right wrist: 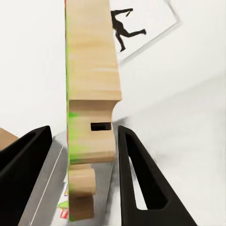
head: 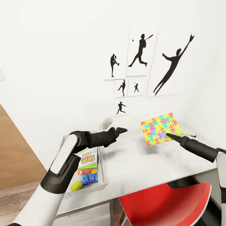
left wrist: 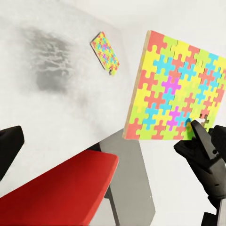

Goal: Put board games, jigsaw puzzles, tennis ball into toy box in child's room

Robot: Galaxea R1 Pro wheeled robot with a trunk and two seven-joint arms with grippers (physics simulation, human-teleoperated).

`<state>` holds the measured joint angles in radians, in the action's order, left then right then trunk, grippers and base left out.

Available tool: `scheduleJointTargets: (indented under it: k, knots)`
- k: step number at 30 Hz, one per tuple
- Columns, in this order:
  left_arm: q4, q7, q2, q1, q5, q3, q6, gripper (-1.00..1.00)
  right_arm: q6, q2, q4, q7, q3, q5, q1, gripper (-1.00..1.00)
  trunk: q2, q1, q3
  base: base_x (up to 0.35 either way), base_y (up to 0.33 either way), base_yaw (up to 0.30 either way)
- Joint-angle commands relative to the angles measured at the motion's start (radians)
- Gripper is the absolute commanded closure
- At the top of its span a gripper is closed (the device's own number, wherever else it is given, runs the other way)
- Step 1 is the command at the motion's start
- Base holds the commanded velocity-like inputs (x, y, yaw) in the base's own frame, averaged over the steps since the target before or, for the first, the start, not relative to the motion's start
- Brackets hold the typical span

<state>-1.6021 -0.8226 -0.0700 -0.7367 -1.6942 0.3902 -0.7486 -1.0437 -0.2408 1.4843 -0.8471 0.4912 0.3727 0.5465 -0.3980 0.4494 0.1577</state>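
My right gripper [head: 171,136] is shut on the edge of a jigsaw puzzle [head: 160,128] and holds it tilted above the table [head: 135,169]. In the right wrist view the puzzle [right wrist: 92,70] stands edge-on between the fingers [right wrist: 141,179], wooden back showing. The left wrist view shows this puzzle [left wrist: 174,89] in the right gripper [left wrist: 195,129], and a second puzzle [left wrist: 105,52] lying flat on the table. My left gripper [head: 121,129] hovers open and empty over the table, left of the held puzzle. The toy box [head: 102,175] holds the Skip-Bo game [head: 87,158], a blue game [head: 90,179] and the tennis ball [head: 76,185].
A red chair [head: 169,204] is pushed in under the table's front edge. White drawers [head: 88,216] sit below the toy box. Baseball silhouette pictures [head: 141,53] hang on the white wall behind. A small white object [head: 106,123] lies by the wall.
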Motion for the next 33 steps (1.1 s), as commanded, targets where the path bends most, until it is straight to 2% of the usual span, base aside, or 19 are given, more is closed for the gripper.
scheduleJointTargets:
  k: [1,7,12,19,30,33]
  knots:
    - [-0.001,-0.010,0.000,-0.001,-0.010,-0.001,0.000,-1.00,-0.004,0.000,0.001,-0.007,0.001,-0.005,0.001,1.00,-0.002,0.001,0.001,0.000,0.289,0.161]
    - [0.000,-0.010,0.000,-0.001,-0.009,0.000,0.000,-1.00,-0.004,0.000,0.001,-0.007,0.001,-0.005,0.001,1.00,-0.002,0.001,-0.008,0.000,0.288,0.162]
    - [-0.001,-0.010,0.001,-0.001,-0.009,0.001,0.000,-1.00,-0.004,0.010,0.000,-0.007,0.001,-0.005,0.001,1.00,-0.002,0.001,-0.016,0.000,0.150,0.162]
    - [-0.001,-0.010,0.002,-0.001,-0.009,0.001,0.000,-1.00,-0.004,0.035,-0.001,-0.006,0.001,-0.007,0.001,1.00,-0.002,0.001,-0.026,0.000,0.040,0.163]
    - [0.001,-0.010,0.002,-0.001,-0.009,-0.001,0.000,-1.00,-0.004,0.042,-0.001,-0.006,0.000,-0.004,0.001,1.00,-0.002,0.001,-0.034,0.000,0.004,0.092]
    - [0.001,-0.010,0.002,-0.001,-0.009,-0.002,0.000,-1.00,-0.004,0.042,-0.007,-0.001,-0.013,-0.005,0.002,1.00,-0.002,0.001,-0.035,0.000,0.000,0.202]
